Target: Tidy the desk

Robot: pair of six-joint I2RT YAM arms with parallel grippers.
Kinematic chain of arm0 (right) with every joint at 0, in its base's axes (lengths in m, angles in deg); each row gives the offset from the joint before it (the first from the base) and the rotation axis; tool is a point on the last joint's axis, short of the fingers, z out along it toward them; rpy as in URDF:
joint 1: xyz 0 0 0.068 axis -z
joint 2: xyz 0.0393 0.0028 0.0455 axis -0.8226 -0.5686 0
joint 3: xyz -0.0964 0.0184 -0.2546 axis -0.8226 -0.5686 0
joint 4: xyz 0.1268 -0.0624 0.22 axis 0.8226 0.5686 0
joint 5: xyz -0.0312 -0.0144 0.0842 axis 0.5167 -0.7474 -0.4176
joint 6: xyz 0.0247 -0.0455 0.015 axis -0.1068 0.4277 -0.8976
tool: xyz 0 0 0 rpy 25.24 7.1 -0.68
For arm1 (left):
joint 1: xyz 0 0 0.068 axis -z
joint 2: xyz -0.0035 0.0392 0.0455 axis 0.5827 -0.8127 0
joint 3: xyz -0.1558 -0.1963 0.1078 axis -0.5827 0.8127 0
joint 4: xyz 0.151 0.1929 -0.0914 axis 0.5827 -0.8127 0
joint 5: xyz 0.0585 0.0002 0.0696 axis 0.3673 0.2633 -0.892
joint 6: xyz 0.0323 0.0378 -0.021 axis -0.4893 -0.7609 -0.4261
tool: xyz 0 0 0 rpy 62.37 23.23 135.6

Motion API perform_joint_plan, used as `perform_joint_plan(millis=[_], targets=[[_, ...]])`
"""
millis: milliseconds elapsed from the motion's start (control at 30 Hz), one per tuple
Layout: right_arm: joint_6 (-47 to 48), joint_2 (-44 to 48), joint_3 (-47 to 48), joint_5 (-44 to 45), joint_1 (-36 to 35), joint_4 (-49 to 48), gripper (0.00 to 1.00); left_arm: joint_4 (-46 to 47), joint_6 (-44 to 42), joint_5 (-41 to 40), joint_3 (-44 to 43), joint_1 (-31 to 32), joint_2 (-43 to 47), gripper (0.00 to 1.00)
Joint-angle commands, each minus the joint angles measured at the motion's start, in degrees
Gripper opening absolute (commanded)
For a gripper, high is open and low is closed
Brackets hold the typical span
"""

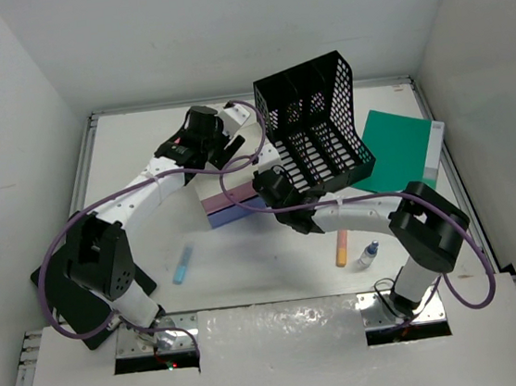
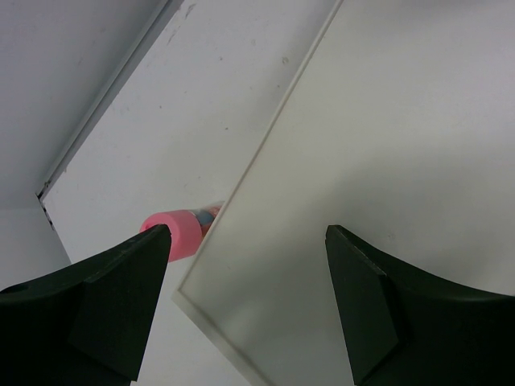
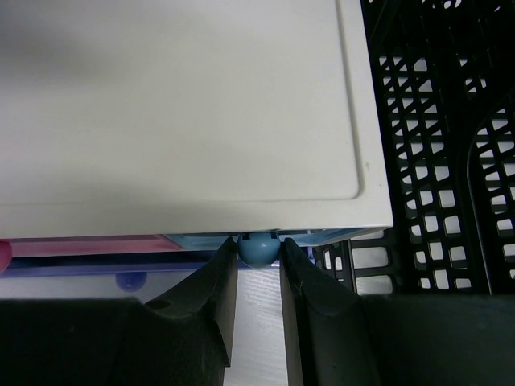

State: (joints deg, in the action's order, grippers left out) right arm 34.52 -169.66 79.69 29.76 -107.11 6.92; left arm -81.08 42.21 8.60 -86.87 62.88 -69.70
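On the white desk (image 1: 275,256) stands a small drawer box (image 1: 227,206) with a cream top (image 3: 177,104), a pink drawer (image 3: 88,246) and a blue drawer (image 3: 201,240). My right gripper (image 3: 258,241) sits at the box's front, its jaws slightly open on either side of the blue drawer's round knob (image 3: 258,252). In the top view the right gripper (image 1: 266,185) is at the box's right end. My left gripper (image 2: 248,233) hovers open over the box's far corner (image 2: 362,161), holding nothing. A pink-capped tube (image 2: 181,233) lies on the desk (image 2: 177,121) just beyond that corner.
A black mesh file organizer (image 1: 316,130) lies tilted against the box's right side, also seen in the right wrist view (image 3: 434,161). A green book (image 1: 398,149) lies at the right. A blue pen (image 1: 184,264), an orange marker (image 1: 342,249) and a small bottle (image 1: 369,255) lie nearer the arm bases.
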Motion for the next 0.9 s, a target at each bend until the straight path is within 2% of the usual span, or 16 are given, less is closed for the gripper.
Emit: perform_joint_plan(millis=[0,267,467,867], targets=[[0.6,0.6,3.9,-0.7,0.2,-5.9,0.25,-0.6,-0.3,0.7,0.0,-0.6,-0.9,0.76],[-1.0,0.9,3.9,0.5,0.2,-7.0,0.22,-0.6,-0.4,0.8,0.1,-0.5,-1.5,0.76],[-1.0,0.8,3.8,1.3,0.2,-6.9,0.00,-0.5,-0.5,0.7,0.2,-0.4,-1.8,0.76],[-3.0,5.8,-3.2,0.2,-1.0,-5.5,0.00,0.0,-0.7,-0.1,0.1,-0.6,-1.9,0.76]])
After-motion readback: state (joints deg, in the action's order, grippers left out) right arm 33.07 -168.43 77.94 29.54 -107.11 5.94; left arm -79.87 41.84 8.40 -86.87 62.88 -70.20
